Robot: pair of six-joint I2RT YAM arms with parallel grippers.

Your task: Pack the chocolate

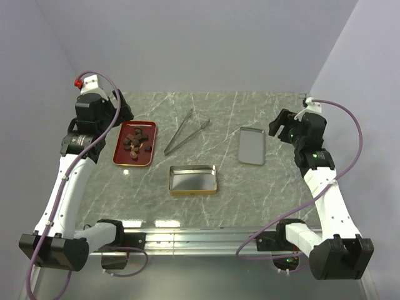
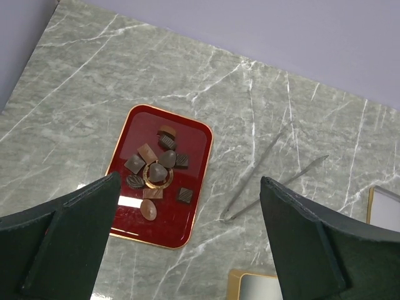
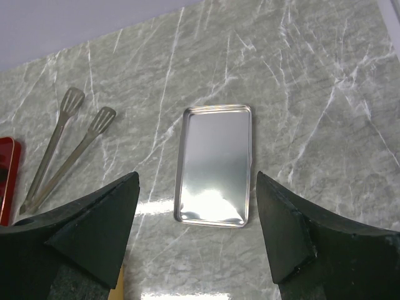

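Several small dark brown pieces of chocolate (image 1: 135,141) (image 2: 157,170) lie bunched on a red tray (image 1: 127,160) (image 2: 167,220) at the table's left. An open gold tin (image 1: 193,180) (image 2: 252,286) sits at the front middle, nothing in it. Its silver lid (image 1: 252,145) (image 3: 215,164) lies flat to the right. My left gripper (image 1: 120,110) (image 2: 189,181) hovers open above the tray's left side, holding nothing. My right gripper (image 1: 280,125) (image 3: 197,178) hangs open above the lid's right side, also holding nothing.
Metal tongs (image 1: 185,131) (image 2: 270,181) (image 3: 63,149) lie on the marble table between the tray and the lid, behind the gold tin. Purple walls close in the table at the back and both sides.
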